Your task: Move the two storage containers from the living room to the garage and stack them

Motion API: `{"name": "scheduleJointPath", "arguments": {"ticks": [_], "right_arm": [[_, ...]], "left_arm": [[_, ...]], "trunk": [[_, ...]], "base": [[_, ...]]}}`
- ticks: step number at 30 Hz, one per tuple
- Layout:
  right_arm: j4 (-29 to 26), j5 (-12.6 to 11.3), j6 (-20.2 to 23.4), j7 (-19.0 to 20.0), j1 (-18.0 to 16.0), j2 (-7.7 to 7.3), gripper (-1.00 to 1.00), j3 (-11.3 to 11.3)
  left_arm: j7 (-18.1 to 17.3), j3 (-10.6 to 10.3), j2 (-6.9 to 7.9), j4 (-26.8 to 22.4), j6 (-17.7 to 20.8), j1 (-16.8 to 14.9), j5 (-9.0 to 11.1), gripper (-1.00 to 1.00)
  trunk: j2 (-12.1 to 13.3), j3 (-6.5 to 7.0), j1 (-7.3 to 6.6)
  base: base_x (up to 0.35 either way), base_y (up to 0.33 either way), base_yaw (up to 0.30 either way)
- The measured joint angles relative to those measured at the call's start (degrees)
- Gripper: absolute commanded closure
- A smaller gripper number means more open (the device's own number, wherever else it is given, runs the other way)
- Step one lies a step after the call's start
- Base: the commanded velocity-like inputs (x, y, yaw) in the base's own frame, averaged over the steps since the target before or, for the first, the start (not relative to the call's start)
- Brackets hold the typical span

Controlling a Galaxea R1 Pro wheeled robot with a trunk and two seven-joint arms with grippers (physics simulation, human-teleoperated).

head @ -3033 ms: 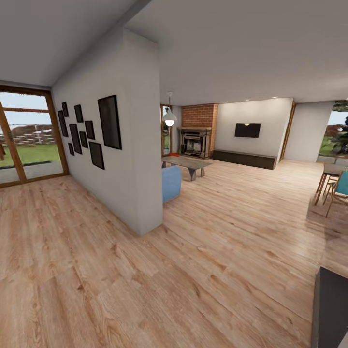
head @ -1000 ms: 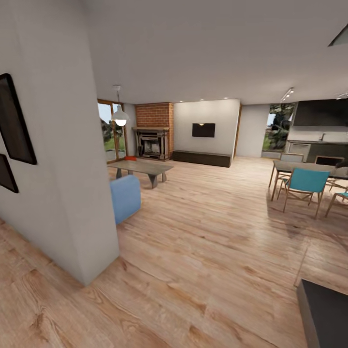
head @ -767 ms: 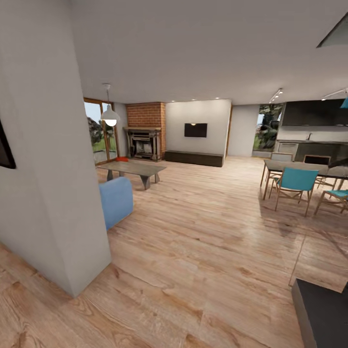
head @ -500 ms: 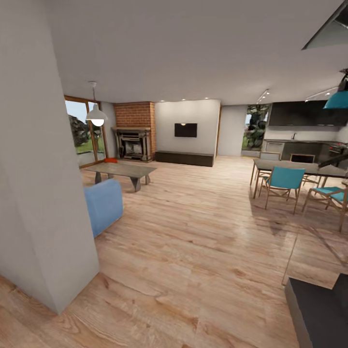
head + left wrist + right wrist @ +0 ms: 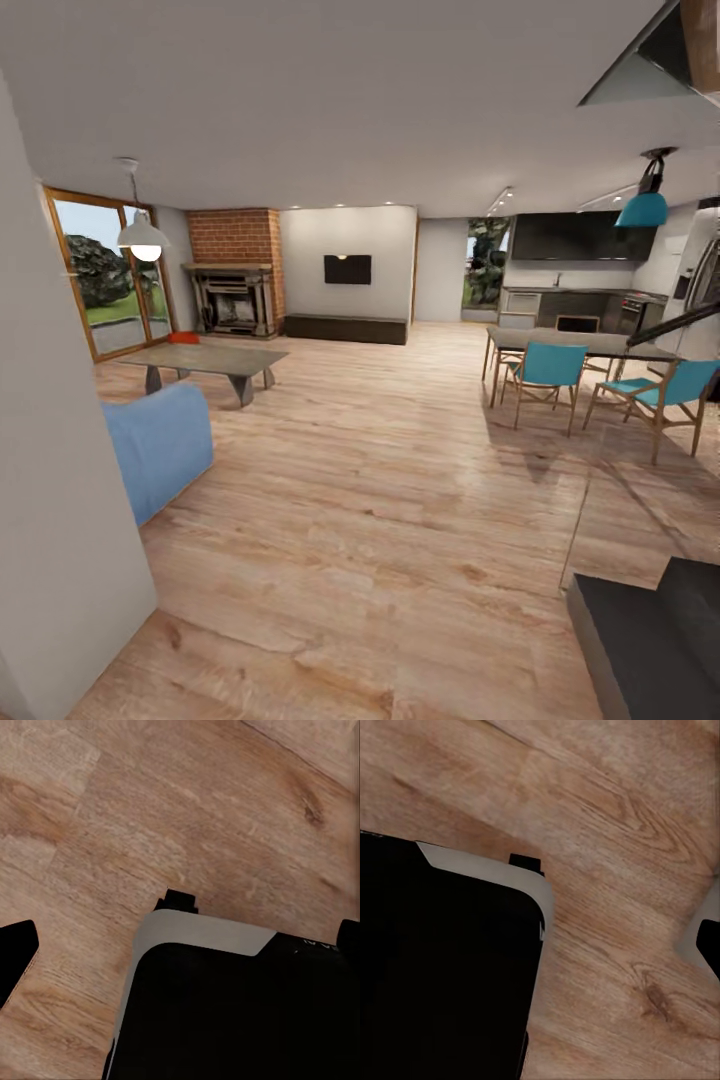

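I am looking into the living room, with its pale plank floor (image 5: 380, 500), brick fireplace (image 5: 235, 285), black TV (image 5: 347, 268) and long low dark cabinet (image 5: 345, 329). A small red-orange shape (image 5: 183, 338) peeks out on the floor behind the coffee table (image 5: 205, 360), near the fireplace; it looks like one storage container, and the other is hidden. In the left wrist view my left gripper (image 5: 187, 934) hangs over the planks beside my dark base (image 5: 225, 1020), its fingers spread to the picture's edges. My right gripper (image 5: 547, 937) hangs the same way, holding nothing.
A white partition wall (image 5: 50, 450) stands close at the left, with a blue seat (image 5: 160, 455) behind it. A dining table (image 5: 575, 345) with teal chairs (image 5: 545, 372) is at the right, before a dark kitchen. A dark low block (image 5: 650, 650) sits at the bottom right.
The whole view has shifted as I rolled forward past the partition wall: the wall slid off to the left and the dining table, teal chairs and kitchen came into sight.
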Motion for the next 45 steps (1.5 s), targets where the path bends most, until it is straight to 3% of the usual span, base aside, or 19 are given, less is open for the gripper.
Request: {"name": "scheduleJointPath", "arguments": {"ticks": [45], "right_arm": [[0.1, -1.2, -0.1, -0.6, 0.0, 0.03, -1.0, -0.3]], "left_arm": [[0.0, 0.0, 0.0, 0.0, 0.5, 0.0, 0.0, -1.0]], "trunk": [[0.0, 0.0, 0.0]], "base": [[0.322, 0.083, -0.005]]}}
